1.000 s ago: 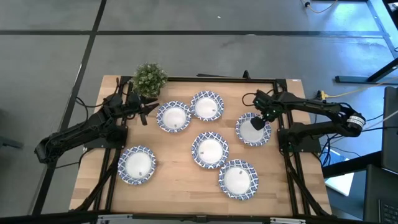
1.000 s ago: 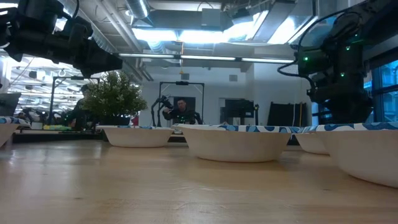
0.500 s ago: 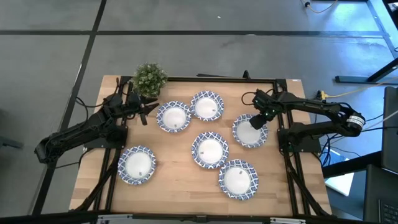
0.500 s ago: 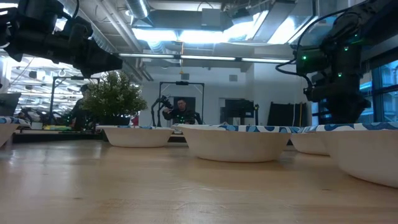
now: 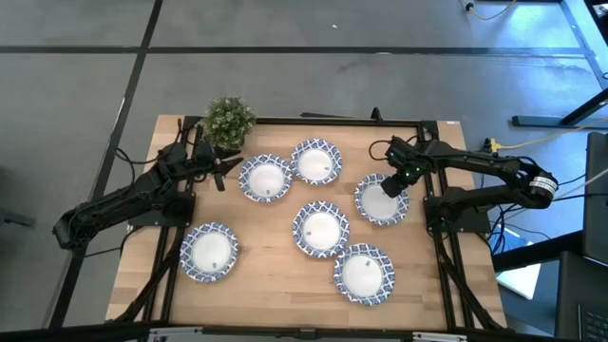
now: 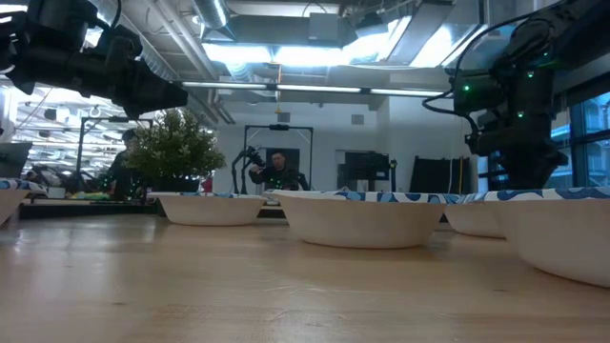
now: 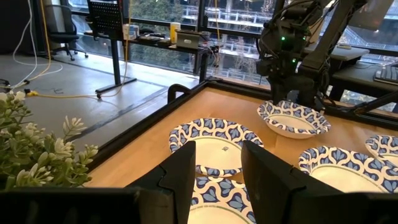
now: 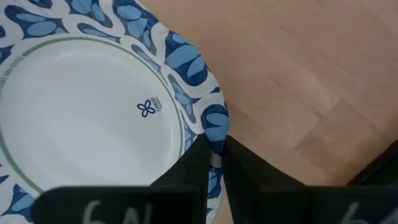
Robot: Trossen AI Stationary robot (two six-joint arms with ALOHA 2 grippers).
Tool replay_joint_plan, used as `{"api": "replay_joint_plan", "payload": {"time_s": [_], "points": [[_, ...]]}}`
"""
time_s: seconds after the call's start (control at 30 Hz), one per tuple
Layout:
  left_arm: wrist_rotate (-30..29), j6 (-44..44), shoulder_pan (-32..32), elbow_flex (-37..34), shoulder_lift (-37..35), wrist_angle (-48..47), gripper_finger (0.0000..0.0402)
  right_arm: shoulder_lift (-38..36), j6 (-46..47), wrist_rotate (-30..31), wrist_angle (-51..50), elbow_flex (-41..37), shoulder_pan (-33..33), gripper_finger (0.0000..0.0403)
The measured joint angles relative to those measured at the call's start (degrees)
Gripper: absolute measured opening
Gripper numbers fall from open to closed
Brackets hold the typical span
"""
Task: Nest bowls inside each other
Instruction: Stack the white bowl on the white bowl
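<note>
Dragged slightly leftward, bowl [image 5: 382,200] rim pinched by right gripper [image 5: 396,183]; left gripper [image 5: 221,167] parted.

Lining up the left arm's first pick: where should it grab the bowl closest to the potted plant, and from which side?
Pinch the patterned rim of the bowl on the edge facing the left gripper, one finger inside and one outside. It sits upright with thin, flaring walls, and that side is unobstructed, while another bowl crowds its far side.
</note>
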Motion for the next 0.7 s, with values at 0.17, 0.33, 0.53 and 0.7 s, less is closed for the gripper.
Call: {"api": "replay_joint_plan", "payload": {"time_s": [0.17, 0.33, 0.53, 0.7], "points": [[0.00, 0.00, 0.00, 0.00, -0.01, 0.00, 0.0124, 0.00, 0.01, -1.83, 0.22, 0.87, -0.02, 0.0040], [0.00, 0.00, 0.00, 0.00, 0.01, 0.00, 0.0124, 0.00, -0.44, -1.94, 0.29, 5.06, -0.02, 0.0039], [0.00, 0.00, 0.00, -0.02, -0.01, 0.00, 0.0124, 0.00, -2.30, -1.92, 0.78, 11.82, -0.02, 0.0039], [0.00, 0.00, 0.00, 0.00, -0.01, 0.00, 0.0124, 0.52, -3.46, -0.85, 1.60, 17.96, -0.11, 0.0039]]}}
